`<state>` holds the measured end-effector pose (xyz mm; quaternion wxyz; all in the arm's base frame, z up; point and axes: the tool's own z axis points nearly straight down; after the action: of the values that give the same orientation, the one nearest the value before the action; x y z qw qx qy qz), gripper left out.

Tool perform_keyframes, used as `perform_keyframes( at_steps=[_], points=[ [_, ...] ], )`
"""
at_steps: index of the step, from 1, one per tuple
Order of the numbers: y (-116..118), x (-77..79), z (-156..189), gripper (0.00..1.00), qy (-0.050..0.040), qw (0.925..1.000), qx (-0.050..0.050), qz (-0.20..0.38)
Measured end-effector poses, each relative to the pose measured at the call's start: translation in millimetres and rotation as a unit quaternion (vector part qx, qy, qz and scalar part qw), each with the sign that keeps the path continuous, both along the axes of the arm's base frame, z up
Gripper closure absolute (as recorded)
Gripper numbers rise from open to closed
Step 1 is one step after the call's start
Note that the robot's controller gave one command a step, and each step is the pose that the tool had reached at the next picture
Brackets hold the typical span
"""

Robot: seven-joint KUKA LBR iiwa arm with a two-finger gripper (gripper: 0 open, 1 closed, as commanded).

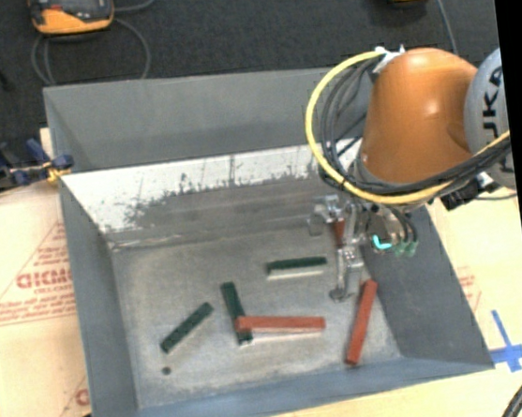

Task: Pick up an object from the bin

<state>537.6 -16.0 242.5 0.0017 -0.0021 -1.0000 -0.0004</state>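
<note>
Five small bars lie loose on the floor of the grey bin (157,282), and the slanted red bar (360,321) near the right wall serves as the marker for all of them. The end effector (344,282) hangs just beside that bar's upper end, a little up and to its left, under the arm's orange cover (415,118). Whether the end effector is spread or pressed together cannot be told from this angle, and a red bar can be seen between its fingers.

A short dark green bar (296,265) lies level, up and left of the marker. A second red bar (280,324) lies flat to its left, one end touching an upright green bar (232,305). Farther left again is a tilted green bar (186,327), well apart from the marker.

The step in hand looks like the approach, with the lift not yet begun. The red bar between the fingers seems the likeliest target, being nearest. The next move probably calls for a descent squarely across its narrow width, clear of the sloping wall, then a firm close.
</note>
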Motion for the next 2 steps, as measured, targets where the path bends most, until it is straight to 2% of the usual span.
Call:
perform_keyframes(
  at_steps=[1,2],
  points=[
    [-54.4,-56.1,-136.5,0.00,0.0006,0.9811,0.000,0.194],
    [-78.2,-42.6,-171.6,0.00,-0.0040,0.9317,-0.001,0.363]
  ],
)
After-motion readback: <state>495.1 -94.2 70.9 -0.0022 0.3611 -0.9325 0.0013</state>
